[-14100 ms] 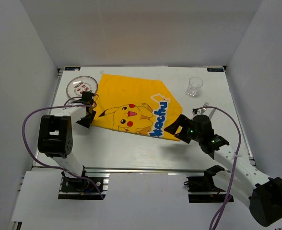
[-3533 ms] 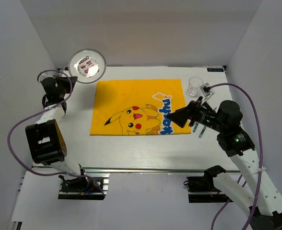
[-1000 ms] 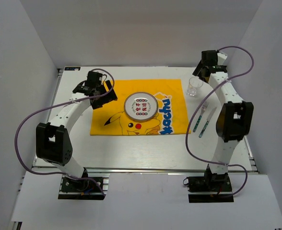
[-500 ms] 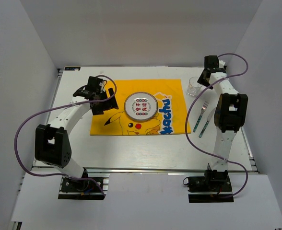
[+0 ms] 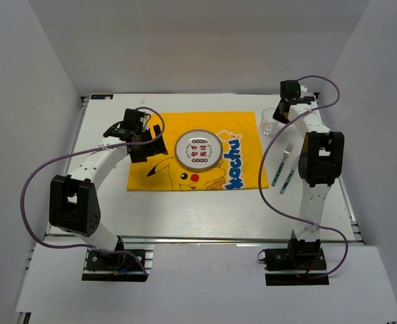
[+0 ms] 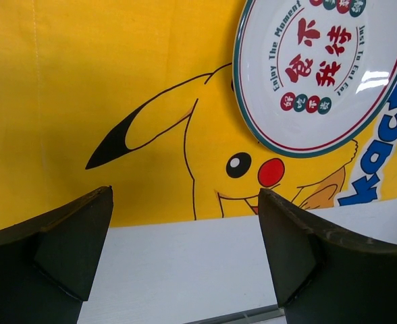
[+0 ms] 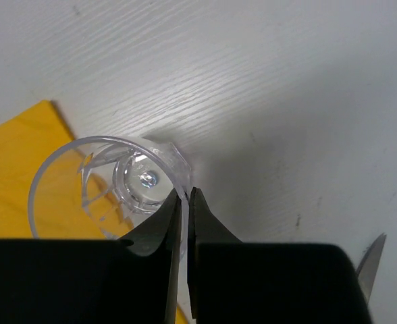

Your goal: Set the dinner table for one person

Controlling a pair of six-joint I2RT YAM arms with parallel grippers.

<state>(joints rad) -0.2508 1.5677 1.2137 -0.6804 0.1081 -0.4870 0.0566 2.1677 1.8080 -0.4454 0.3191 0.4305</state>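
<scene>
A clear drinking glass (image 7: 111,182) stands on the white dinner table (image 5: 185,209), just past the right edge of a yellow Pikachu cloth (image 5: 185,145). My right gripper (image 7: 187,196) is shut on the glass rim, one finger inside and one outside. From above, the right gripper (image 5: 277,116) partly covers the glass (image 5: 267,121). A round white plate (image 5: 199,149) with red characters lies in the middle of the cloth. My left gripper (image 5: 143,143) hovers over the cloth's left part, open and empty. In the left wrist view the plate (image 6: 320,67) lies beyond the left gripper (image 6: 185,196).
A fork (image 5: 284,156) and a knife (image 5: 289,177) with patterned handles lie side by side to the right of the cloth. The knife tip (image 7: 371,270) shows close to the glass. White walls close in the table on three sides.
The right gripper has closed on the glass rim, and the glass has shifted slightly left. The left gripper has risen and opened wider.
</scene>
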